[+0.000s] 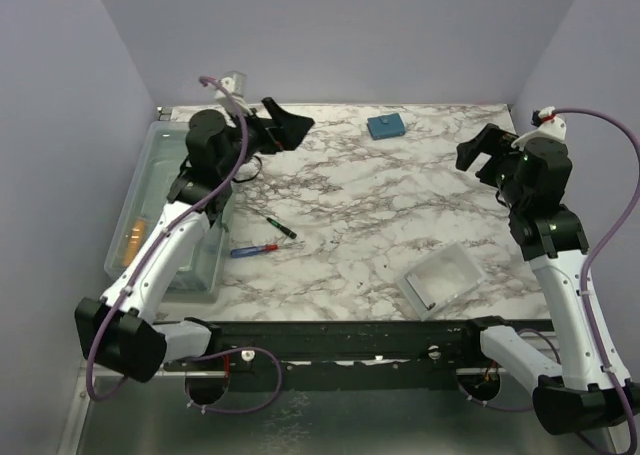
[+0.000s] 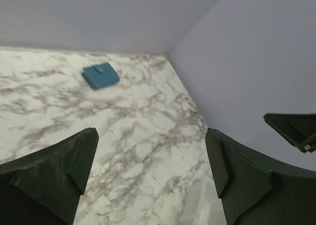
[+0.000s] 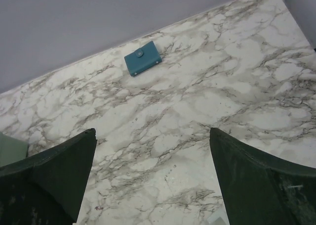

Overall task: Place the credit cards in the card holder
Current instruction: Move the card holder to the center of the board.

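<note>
The desk (image 1: 400, 205) is walled at the back and both sides, and a broad stretch of marble is left open across its middle. The left edge is taken up by the bin (image 1: 150, 180), the near-right part by the tray (image 1: 443, 280). The left hand (image 1: 290, 120) and right hand (image 1: 480, 150) are held raised at either side — both released, nothing gripped. The holder (image 1: 385, 126) is laid flat near the back wall — teal, folded shut, tab across its front. The cards (image 1: 135, 240) are seen as an orange sliver in the bin.
</note>
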Motion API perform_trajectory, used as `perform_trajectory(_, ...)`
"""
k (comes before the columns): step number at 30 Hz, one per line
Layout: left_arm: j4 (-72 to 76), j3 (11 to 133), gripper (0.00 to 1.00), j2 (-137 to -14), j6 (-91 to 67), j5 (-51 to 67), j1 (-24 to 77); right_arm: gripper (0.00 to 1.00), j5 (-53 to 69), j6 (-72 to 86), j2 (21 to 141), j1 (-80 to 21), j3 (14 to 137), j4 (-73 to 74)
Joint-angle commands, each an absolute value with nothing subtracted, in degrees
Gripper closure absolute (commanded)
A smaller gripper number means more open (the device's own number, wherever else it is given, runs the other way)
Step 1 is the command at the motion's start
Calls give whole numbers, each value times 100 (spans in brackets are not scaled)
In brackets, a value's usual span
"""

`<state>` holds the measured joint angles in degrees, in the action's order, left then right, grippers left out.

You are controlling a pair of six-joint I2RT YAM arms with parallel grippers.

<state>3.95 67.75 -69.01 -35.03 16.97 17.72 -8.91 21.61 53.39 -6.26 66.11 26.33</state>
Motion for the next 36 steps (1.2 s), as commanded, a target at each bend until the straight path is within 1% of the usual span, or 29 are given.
perform_trajectory(1,236,7126,1,-7745,-3680,2021,2494,0,-986,2383,5398,-598,6343,2638)
perform_trajectory(8,323,8083,1,-9862,-4347,1536,2921,0,-781,2586,5307,-598,5971,2386)
perform_trajectory(14,1088,8785,1,-11617,-5913,817,2936,0,-387,2617,5615,-598,6055,2611)
perform_trajectory(15,1156,8937,2,-11885,-6070,682,2938,0,-325,2639,5673,-597,6071,2659)
perform_trajectory(17,1307,9267,9,-12396,-6179,354,2927,0,-108,2637,5767,-598,6095,2704)
perform_trajectory(19,1391,9605,12,-12862,-6202,59,2931,0,110,2639,5843,-598,6093,2737)
perform_trajectory(22,1748,10103,24,-13577,-6200,-213,2906,0,338,2682,5822,-598,6049,2716)
perform_trajectory(23,1930,10260,26,-13767,-6215,-194,2901,0,393,2701,5774,-598,6006,2663)
perform_trajectory(26,2327,10706,29,-14324,-6290,-88,2901,0,550,2730,5533,-598,5847,2476)
perform_trajectory(31,2622,11524,30,-15178,-6593,-70,2939,0,569,2777,5287,-598,5709,2314)
perform_trajectory(34,2689,12279,30,-15751,-6437,-148,3011,0,532,2761,5310,-598,5757,2380)
perform_trajectory(36,2689,12808,33,-16130,-6399,-273,3031,0,496,2775,5361,-598,5804,2457)
